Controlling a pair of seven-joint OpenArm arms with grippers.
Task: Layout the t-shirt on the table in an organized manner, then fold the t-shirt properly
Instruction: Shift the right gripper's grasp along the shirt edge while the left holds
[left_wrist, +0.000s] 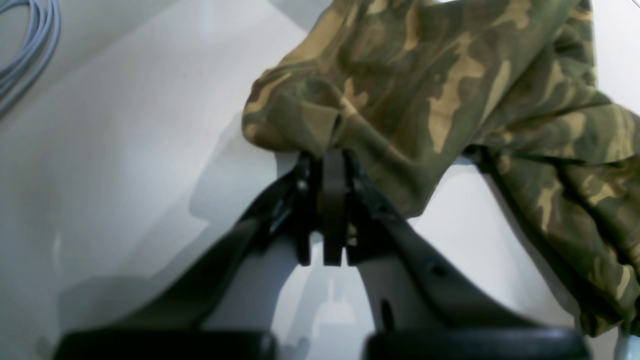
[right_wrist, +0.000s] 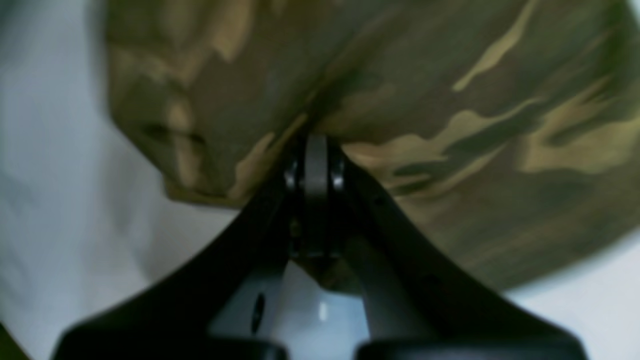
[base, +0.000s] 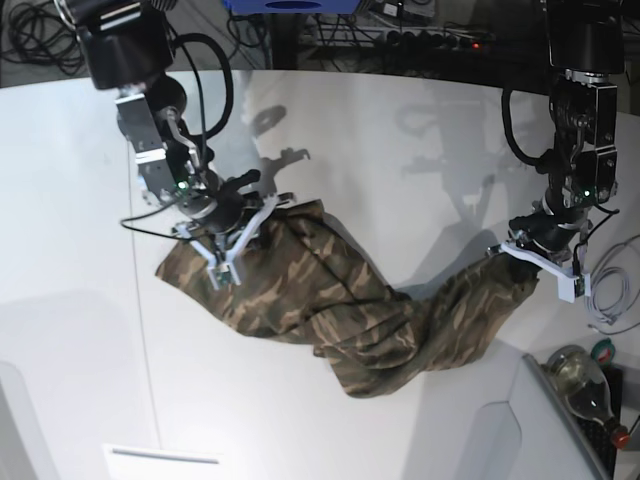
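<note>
both jaws clamped on opposite t-shirt (base: 340, 310) edges, table (base: 420, 150) bare beyond

Cable-strewn lab (base: 40, 30), robot arms (base: 150, 110)

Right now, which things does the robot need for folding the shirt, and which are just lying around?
For the job:
- the t-shirt, bunched up, camouflage print
- the table under it
- the left gripper, shut on the shirt
- the right gripper, shut on the shirt

Just lying about:
- a glass bottle at the table's corner
- a grey cable at the side
</note>
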